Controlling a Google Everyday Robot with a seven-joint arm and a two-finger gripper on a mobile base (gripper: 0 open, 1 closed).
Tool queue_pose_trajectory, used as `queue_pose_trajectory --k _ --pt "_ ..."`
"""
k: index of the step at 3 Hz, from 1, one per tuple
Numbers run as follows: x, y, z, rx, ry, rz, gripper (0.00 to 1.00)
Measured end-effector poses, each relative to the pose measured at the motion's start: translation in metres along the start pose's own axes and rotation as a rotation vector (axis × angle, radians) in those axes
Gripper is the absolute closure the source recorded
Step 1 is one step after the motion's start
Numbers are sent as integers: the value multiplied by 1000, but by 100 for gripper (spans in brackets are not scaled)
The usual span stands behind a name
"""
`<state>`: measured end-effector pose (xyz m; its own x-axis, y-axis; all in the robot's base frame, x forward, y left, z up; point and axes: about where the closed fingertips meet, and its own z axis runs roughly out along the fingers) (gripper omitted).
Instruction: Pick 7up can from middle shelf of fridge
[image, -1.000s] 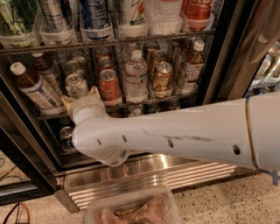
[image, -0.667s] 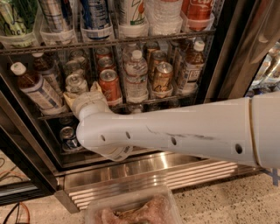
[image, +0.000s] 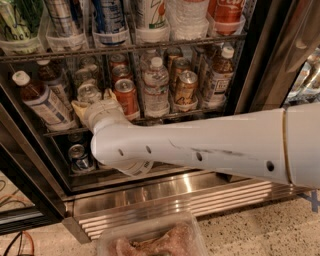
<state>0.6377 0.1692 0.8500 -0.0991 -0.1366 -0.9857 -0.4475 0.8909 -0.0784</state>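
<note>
The fridge (image: 252, 60) stands with its door open. On its middle shelf (image: 170, 116) the 7up can (image: 89, 93) sits near the left, showing a silver top and pale body. My gripper (image: 93, 106) is reached into that shelf, right at the can and partly covering its lower body. The thick white arm (image: 200, 145) runs in from the right and hides the shelf's front below the can.
A red-orange can (image: 125, 95) stands just right of the gripper, then a water bottle (image: 156, 85) and a gold-brown can (image: 186, 86). A tilted tea bottle (image: 42, 100) leans at the left. Below are short cans (image: 80, 155), the steel grille (image: 165, 200) and a plastic tub (image: 150, 240).
The gripper and arm have edged slightly up and further into the shelf towards the 7up can. The cans and bottles have not moved.
</note>
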Motion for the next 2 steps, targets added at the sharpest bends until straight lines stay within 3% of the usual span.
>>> queue_pose_trajectory --k 2 --pt "-5 12 15 -40 -15 6 32"
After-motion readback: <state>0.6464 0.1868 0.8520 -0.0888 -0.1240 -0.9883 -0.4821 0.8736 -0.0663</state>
